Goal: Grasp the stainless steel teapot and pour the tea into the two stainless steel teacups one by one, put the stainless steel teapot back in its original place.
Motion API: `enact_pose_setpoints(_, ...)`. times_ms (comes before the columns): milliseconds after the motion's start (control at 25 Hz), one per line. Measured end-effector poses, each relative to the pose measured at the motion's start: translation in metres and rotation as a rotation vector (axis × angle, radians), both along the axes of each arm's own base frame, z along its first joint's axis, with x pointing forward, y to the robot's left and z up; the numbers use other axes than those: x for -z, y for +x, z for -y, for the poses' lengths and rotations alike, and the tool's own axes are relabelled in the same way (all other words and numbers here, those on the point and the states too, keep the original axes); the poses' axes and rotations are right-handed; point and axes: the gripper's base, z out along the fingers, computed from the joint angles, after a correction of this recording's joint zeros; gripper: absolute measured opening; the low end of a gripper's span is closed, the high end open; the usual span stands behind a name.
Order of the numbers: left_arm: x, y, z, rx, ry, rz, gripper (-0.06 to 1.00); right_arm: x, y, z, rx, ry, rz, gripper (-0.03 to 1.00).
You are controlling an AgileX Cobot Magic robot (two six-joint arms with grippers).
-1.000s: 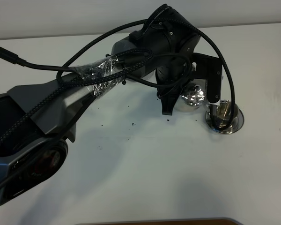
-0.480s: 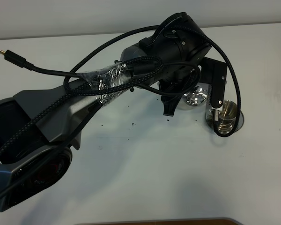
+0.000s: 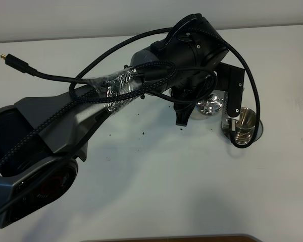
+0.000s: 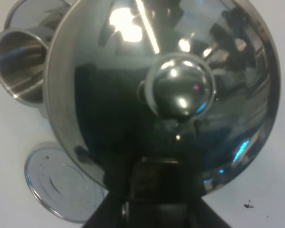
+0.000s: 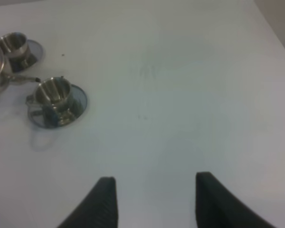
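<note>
Swinging a little toward the cup (image 3: 245, 120), the left arm (image 3: 91, 101) has turned its wrist since a second ago and then gone still. That puts the pot (image 3: 210, 106) just beside that cup, with its spout aimed at it. This looks like the start of the first pour. The left jaws seem to hold the pot by its handle. The other cup (image 5: 16, 45) waits further along the tabletop (image 3: 156, 176). The right jaws stand partly open with nothing between them, well apart from it all.
</note>
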Motion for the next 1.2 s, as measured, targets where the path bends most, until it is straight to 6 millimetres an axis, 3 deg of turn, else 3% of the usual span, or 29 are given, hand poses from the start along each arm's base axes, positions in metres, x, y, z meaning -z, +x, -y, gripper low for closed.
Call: enact_pose_setpoints(1200,-0.0019,-0.0011,0.0045,0.052,0.029,0.049,0.26,0.0000,0.0000,0.0000,0.000,0.000,0.000,0.38)
